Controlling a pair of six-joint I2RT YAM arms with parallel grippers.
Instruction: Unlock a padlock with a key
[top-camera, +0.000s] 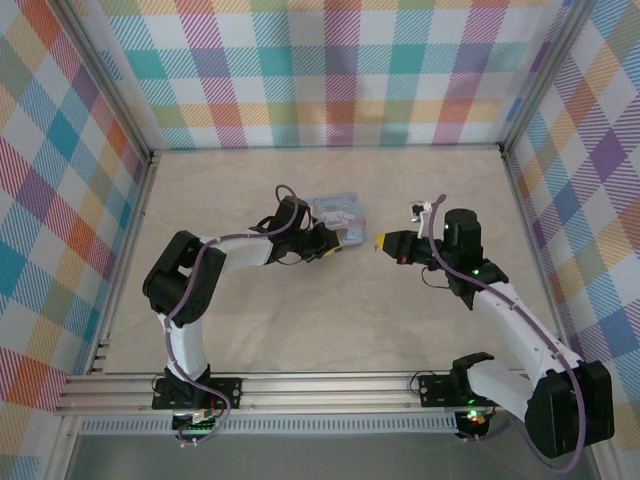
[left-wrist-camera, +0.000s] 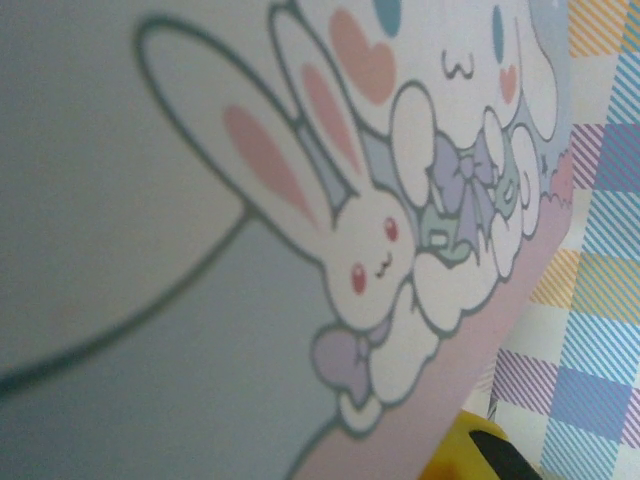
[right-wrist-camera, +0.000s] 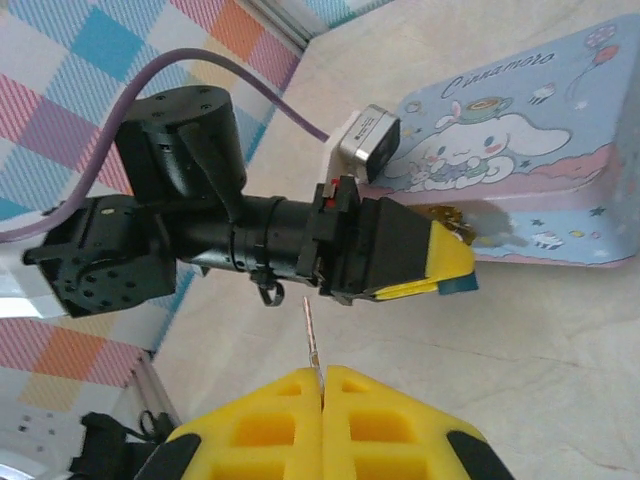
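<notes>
The pale blue cartoon tin (top-camera: 335, 208) lies mid-table; its printed lid (left-wrist-camera: 150, 330) is pressed close to the left wrist camera, and it shows again (right-wrist-camera: 540, 110) in the right wrist view. My left gripper (top-camera: 345, 240) (right-wrist-camera: 458, 272) lies against the tin's side, yellow pads nearly together. The brass padlock (right-wrist-camera: 446, 213) peeks out at their upper edge, mostly hidden. One yellow fingertip (left-wrist-camera: 455, 455) shows at the bottom right. My right gripper (top-camera: 381, 241) (right-wrist-camera: 323, 378) is shut on the key (right-wrist-camera: 312, 335), a thin sliver pointing at the left gripper a short way off.
Checked cloth walls (top-camera: 330, 70) enclose the pale tabletop (top-camera: 330, 320) on three sides. An aluminium rail (top-camera: 300, 385) runs along the near edge by both arm bases. A purple cable (right-wrist-camera: 230, 85) loops over the left wrist.
</notes>
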